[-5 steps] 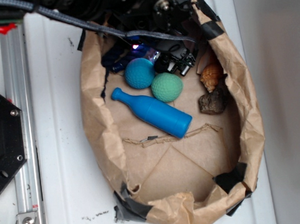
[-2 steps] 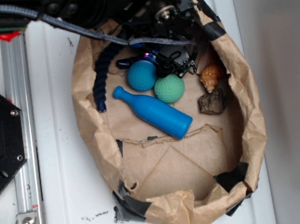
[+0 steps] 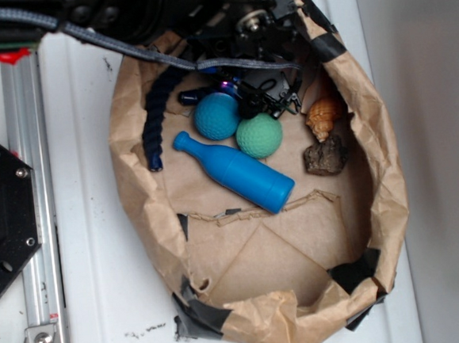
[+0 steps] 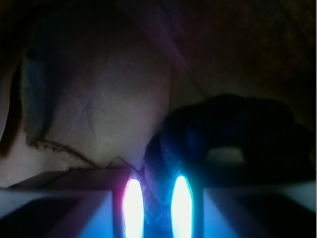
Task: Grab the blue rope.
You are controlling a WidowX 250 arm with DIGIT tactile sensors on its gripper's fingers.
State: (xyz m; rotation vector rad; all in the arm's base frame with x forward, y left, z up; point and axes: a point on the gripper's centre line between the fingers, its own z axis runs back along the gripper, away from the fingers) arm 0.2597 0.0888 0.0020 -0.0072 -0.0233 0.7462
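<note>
The blue rope (image 3: 155,118) is dark navy and twisted. One length hangs along the left inner wall of the paper bag (image 3: 132,195), and the other end runs up under the arm. My gripper (image 3: 231,88) sits at the back of the bag, just above the teal ball (image 3: 216,115). In the wrist view the rope (image 4: 223,124) curls ahead in the dark, and a strand of it passes between the two glowing pads (image 4: 132,208). There my gripper (image 4: 157,198) is shut on that strand.
A bright blue plastic bottle (image 3: 233,171) lies across the bag's middle, with a green ball (image 3: 258,135) beside the teal one. A shell (image 3: 322,116) and a dark rock (image 3: 325,156) sit at the right. An aluminium rail (image 3: 31,195) and a black plate (image 3: 2,213) stand left of the bag.
A second ago the rope was bunched at the back of the bag; now a length is drawn out along the left wall, which has bulged outward. Nothing moved in the last half second.
</note>
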